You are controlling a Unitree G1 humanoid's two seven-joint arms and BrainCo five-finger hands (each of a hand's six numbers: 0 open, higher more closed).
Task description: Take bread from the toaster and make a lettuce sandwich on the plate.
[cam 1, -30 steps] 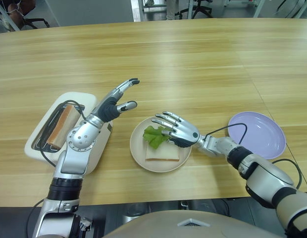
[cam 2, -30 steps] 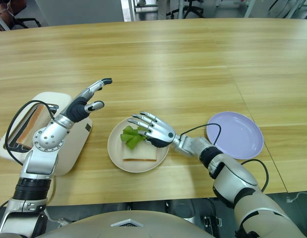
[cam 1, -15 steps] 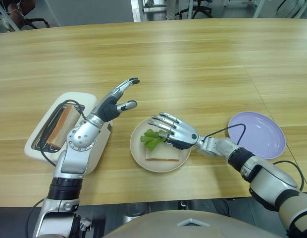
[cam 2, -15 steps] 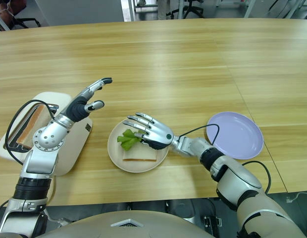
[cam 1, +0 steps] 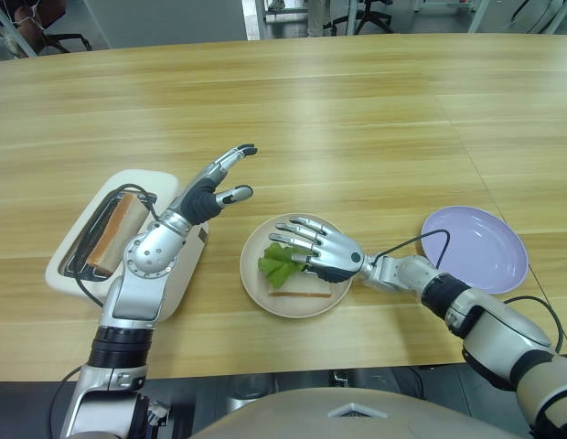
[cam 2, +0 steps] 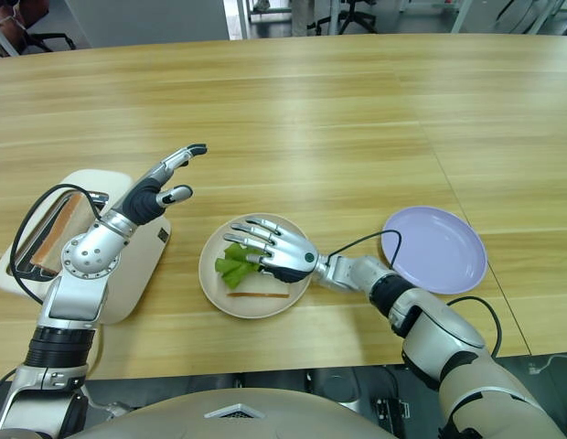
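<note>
Low in the middle of the frame the right hand (cam 1: pixel 326 252) lies over the plate (cam 1: pixel 252 277), fingers spread over the lettuce (cam 1: pixel 274 265) on the bread slice (cam 1: pixel 302 294) there, while at left the left hand (cam 1: pixel 213 189) hangs open and empty by the toaster (cam 1: pixel 135 179), a second slice (cam 1: pixel 110 229) in its slot.

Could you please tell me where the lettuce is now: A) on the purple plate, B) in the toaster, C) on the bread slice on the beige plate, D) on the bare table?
C: the lettuce rests on the bread slice on the beige plate, beneath the right robot hand.
</note>
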